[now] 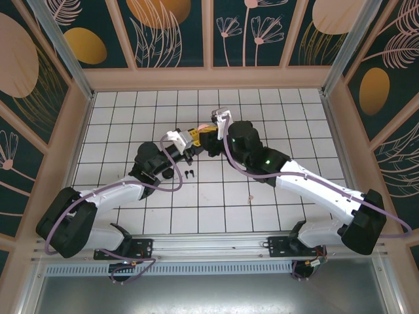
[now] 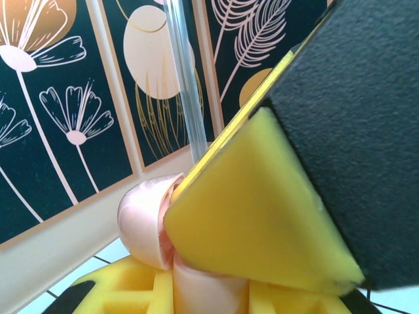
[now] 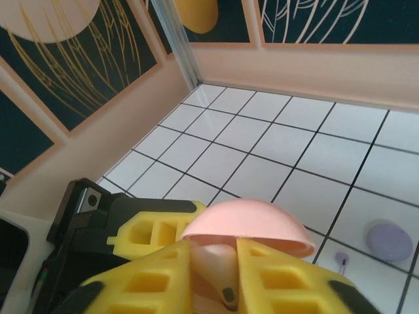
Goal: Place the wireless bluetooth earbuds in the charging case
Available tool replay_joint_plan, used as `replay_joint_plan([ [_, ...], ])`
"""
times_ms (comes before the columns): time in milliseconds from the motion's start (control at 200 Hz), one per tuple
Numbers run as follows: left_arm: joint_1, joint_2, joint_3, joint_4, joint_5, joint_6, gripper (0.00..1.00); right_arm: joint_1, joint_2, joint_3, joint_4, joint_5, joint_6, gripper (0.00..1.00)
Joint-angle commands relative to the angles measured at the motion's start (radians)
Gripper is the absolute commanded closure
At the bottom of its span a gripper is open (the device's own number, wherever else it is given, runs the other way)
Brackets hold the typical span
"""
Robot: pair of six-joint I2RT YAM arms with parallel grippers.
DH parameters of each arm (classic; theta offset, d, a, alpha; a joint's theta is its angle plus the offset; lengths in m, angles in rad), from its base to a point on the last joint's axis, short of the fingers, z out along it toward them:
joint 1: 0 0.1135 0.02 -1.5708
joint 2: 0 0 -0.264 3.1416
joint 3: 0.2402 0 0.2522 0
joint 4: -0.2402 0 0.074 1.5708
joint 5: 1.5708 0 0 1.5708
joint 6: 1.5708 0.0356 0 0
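**Entry: pale pink set, earbud seating.** The step in hand appears to be lowering one earbud into its well in the opened case, which is held up over the middle of the table (image 1: pixel 131 104).

**Method advised:**
- Keep the case level and motionless on the left.
- Line the earbud's stem up with the well before descending.
- Come straight down, slowly.
- Loosen only once the bud sits flush, or it may tip out and drop to the tiles.

**Left pincer** (image 1: pixel 194 136): closed on the pink charging case (image 2: pixel 145 222), which is clamped between its yellow pads. The domed lid is hinged open and tilted up.

**Black earbuds** (image 1: pixel 188 174): a pair lying on the table just near of the left pincer, touched by nothing.

**Right pincer** (image 3: pixel 216 281): meets the left pincer from the right, with its jaws narrow. It is opening about the pale pink earbud (image 3: pixel 221 265), with a pad on each side. The earbud sits under the raised lid at the mouth of the case. Whether it is already seated cannot be told.

**Lilac case** (image 3: pixel 387 241) and **lilac earbud** (image 3: pixel 342 260): on the table at the right of the right wrist view, near each other and well apart from both pincers.
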Motion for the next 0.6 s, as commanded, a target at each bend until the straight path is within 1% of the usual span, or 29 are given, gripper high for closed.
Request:
replay_joint_plan([
  [0,-0.012,-0.026,0.045,0.124,0.016,-0.014,1.00,0.019,0.023,0.034,-0.102,0.012,0.014,0.63],
  [90,-0.012,-0.021,0.040,0.127,0.014,-0.016,1.00,0.020,0.034,0.095,-0.140,0.046,0.027,0.46],
  [250,-0.012,-0.009,0.026,0.155,0.003,-0.033,1.00,0.016,0.027,0.196,-0.222,0.099,0.069,0.33],
  [335,-0.011,-0.001,0.018,0.176,-0.007,-0.045,1.00,0.013,0.004,0.232,-0.276,0.143,0.112,0.30],
  [420,-0.012,0.005,0.013,0.191,-0.012,-0.054,1.00,0.007,-0.036,0.243,-0.327,0.170,0.163,0.29],
  [485,-0.011,0.008,0.013,0.195,-0.013,-0.058,1.00,0.008,-0.082,0.228,-0.365,0.189,0.211,0.28],
  [596,-0.011,0.008,0.010,0.198,-0.015,-0.055,1.00,-0.011,-0.159,0.168,-0.464,0.233,0.334,0.28],
])
